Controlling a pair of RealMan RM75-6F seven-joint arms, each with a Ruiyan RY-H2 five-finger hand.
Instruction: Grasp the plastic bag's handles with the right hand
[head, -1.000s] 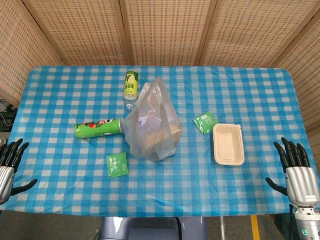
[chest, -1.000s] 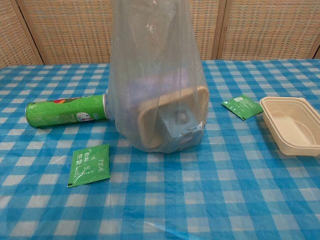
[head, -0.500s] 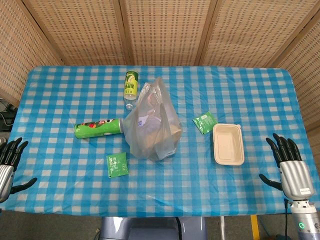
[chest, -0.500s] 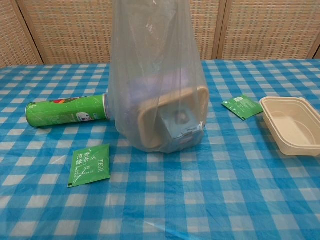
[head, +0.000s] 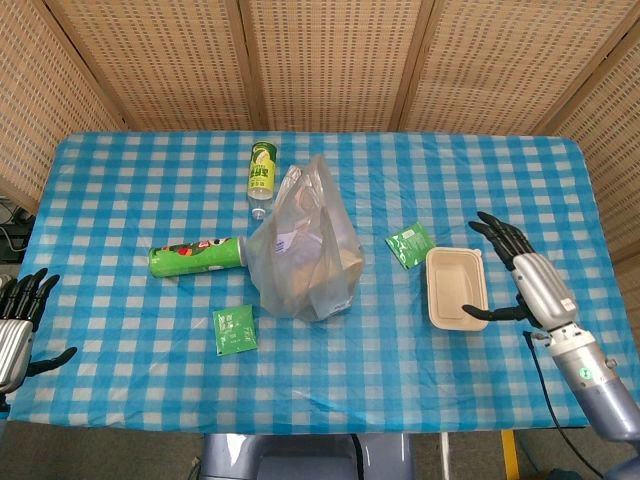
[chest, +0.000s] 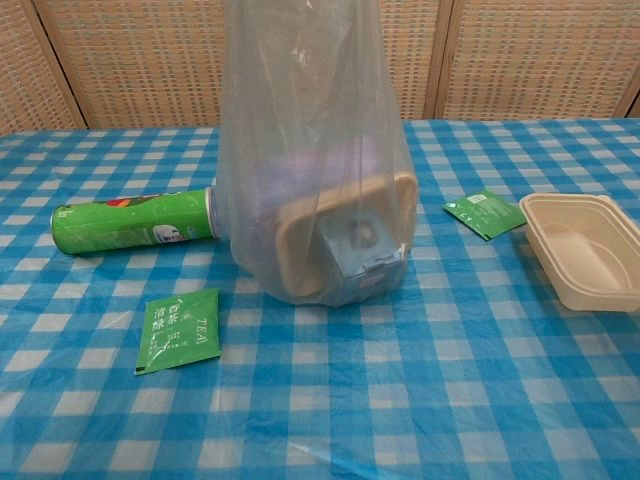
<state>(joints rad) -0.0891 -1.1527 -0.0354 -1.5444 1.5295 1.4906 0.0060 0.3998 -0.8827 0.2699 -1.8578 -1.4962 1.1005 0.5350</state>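
Reaching is the step in hand, judging by the right hand, which hovers just beside the empty tray with its fingers spread and holding nothing. The plastic bag stands well apart from those fingers, on the counter, its handles bunched at the top. Next the hand likely must cross over the tray, rise, and close around the handles. The left hand is idle, fingers apart.
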